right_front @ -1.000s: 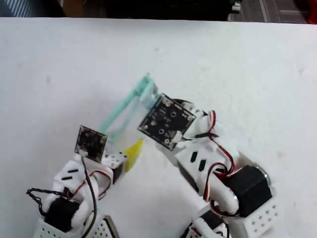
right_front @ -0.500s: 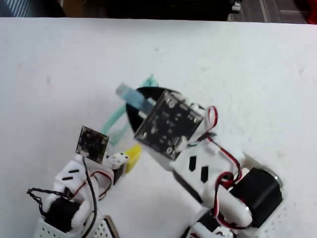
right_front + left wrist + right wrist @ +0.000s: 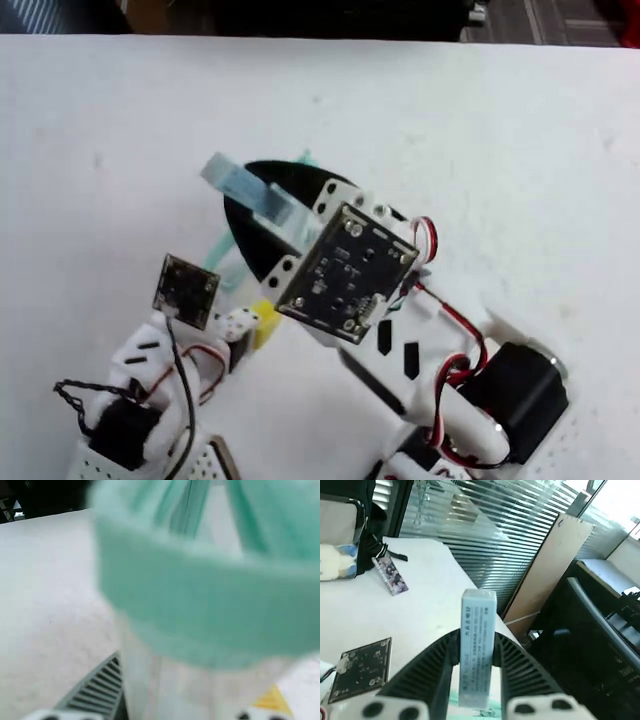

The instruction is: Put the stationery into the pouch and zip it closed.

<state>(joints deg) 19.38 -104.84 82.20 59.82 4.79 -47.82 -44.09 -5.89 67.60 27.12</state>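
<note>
Two claws, high view: the right claw [image 3: 255, 205] is clamped on the eraser [image 3: 228, 180]. The left claw [image 3: 252, 322] sits near it, on the side toward the arm bases, low over the worktop [image 3: 500, 120]. I cannot tell whether the left claw is open or closed.
Eraser axis, high view: its long side runs straight out past the right claw's tips, away from that arm's base, with the free end well clear of the jaws.
Pouch, high view: the pouch [image 3: 230, 258] lies beneath the right claw and just to its side, between the two claws. Its green edging peeks out from under the black jaws, and the rest is covered.
Pouch, left wrist view: the green rim of the pouch [image 3: 210, 615] is right up against the left claw, with the clear wall joining it. It is too blurred to tell which way the mouth faces or how wide it gapes.
Eraser, right wrist view: the eraser [image 3: 477, 645] stands lengthwise between the two black jaws. They press on its two opposite faces, and a good part of it sticks out past the tips.
Nearer arm: the left claw is at the pouch and the right claw is above it with the load.
Coming move, as I judge it: the pouch lies under the right claw rather than ahead of its tips, so the eraser's free end has to tip down toward the mouth.
</note>
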